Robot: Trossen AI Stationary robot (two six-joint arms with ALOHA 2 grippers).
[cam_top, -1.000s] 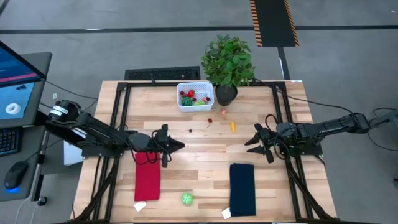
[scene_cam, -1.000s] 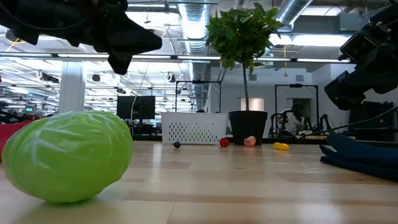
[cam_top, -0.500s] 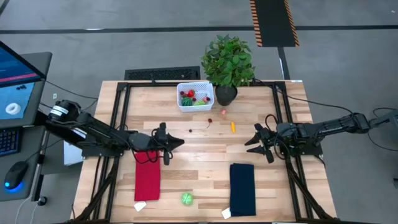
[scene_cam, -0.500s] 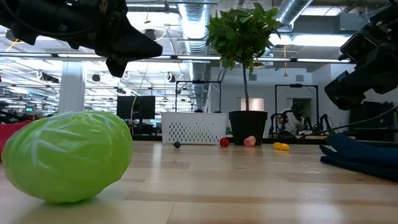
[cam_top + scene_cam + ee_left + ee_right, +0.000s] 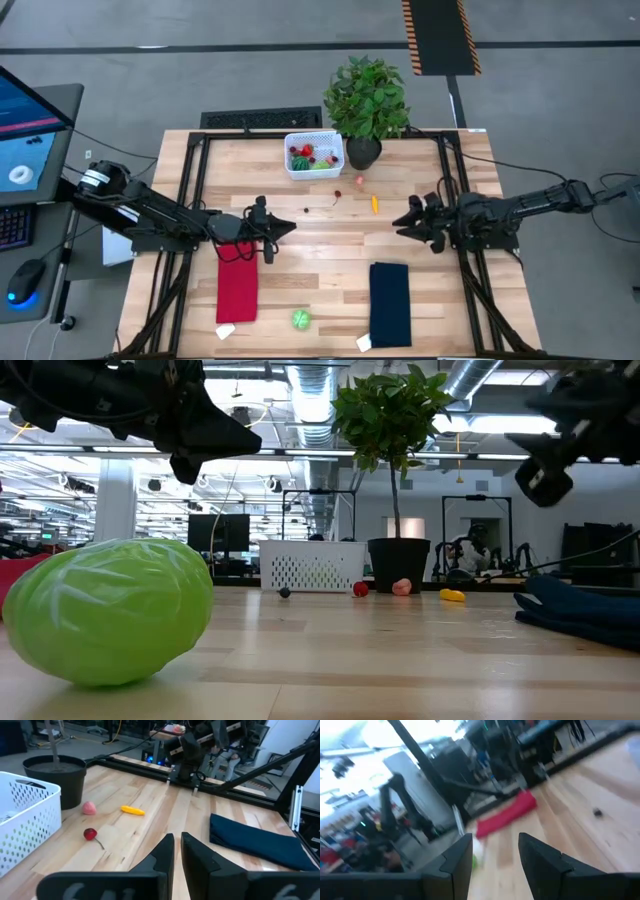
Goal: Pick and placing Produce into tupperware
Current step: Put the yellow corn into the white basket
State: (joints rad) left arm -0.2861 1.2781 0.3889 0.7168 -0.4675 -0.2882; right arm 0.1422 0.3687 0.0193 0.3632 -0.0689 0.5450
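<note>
Produce point(image 5: 337, 194) near tupperware point(image 5: 313, 153), well apart from left gripper point(image 5: 289, 229), pinched closed; right gripper point(image 5: 403, 222) spread, empty.

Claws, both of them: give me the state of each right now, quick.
Left claw: closed, holding nothing, above the table near the red cloth.
Right claw: open, empty, hovering over the table's right side.

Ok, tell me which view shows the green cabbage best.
Low view: the green cabbage fills the near foreground, resting on the table. High view shows it small between two cloths. The left wrist view misses it; the right wrist view is too blurred to tell.
</note>
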